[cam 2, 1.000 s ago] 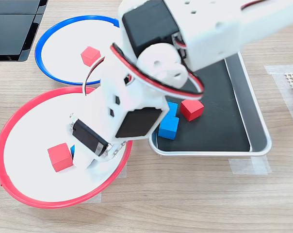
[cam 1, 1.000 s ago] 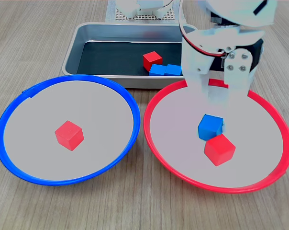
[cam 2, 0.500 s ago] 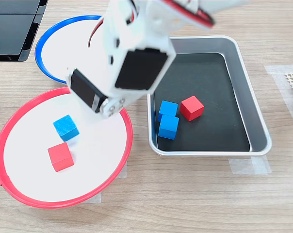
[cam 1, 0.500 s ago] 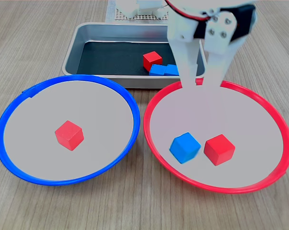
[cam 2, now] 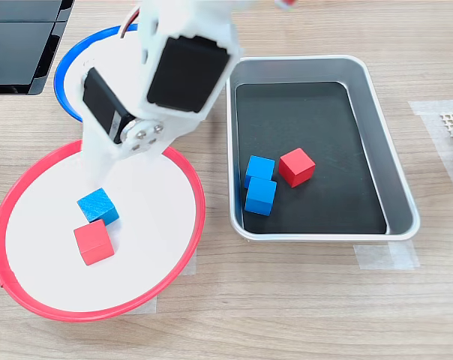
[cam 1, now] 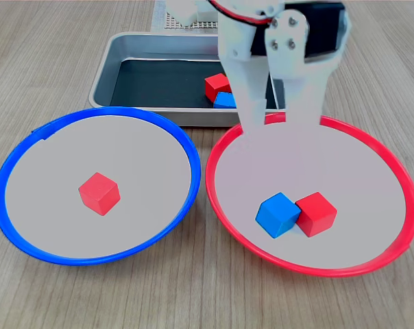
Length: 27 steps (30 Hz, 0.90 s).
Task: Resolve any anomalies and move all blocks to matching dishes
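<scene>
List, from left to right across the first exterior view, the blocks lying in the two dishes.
Red block in the blue dish → blue block → red block in the red dish

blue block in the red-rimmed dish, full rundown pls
The blue block is a small matte cube, plain faces, no markings. It rests flat on the pale inside of the red-rimmed dish, turned corner-on to the first exterior view. It sits against the red block on the first exterior view's right. The gripper hangs above, open, not touching it.
</scene>
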### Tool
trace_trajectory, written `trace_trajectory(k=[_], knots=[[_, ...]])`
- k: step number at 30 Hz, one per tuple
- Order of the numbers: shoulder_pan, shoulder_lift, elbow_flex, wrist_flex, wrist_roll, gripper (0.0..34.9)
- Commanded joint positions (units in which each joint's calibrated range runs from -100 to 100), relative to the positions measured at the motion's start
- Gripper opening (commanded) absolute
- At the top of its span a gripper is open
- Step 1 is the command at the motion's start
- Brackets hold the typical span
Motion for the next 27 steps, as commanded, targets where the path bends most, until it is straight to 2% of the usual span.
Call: trace_trajectory(k=[1,12,14,16,21,24,27], knots=[[-0.3,3.5,-5.8,-0.9,-0.6,18.9],[-0.4,12.2,-14.8,-2.3,0.1,17.6],[-0.4,13.0,-15.1,-2.4,0.6,14.0],[-0.4,13.9,-15.9,-2.3,0.9,11.9],[0.3,15.7,-17.5,-2.9,1.3,9.1],[0.6,16.5,-17.7,-3.2,1.7,0.3],[0.9,15.3,-17.1,-2.4,1.9,0.3]])
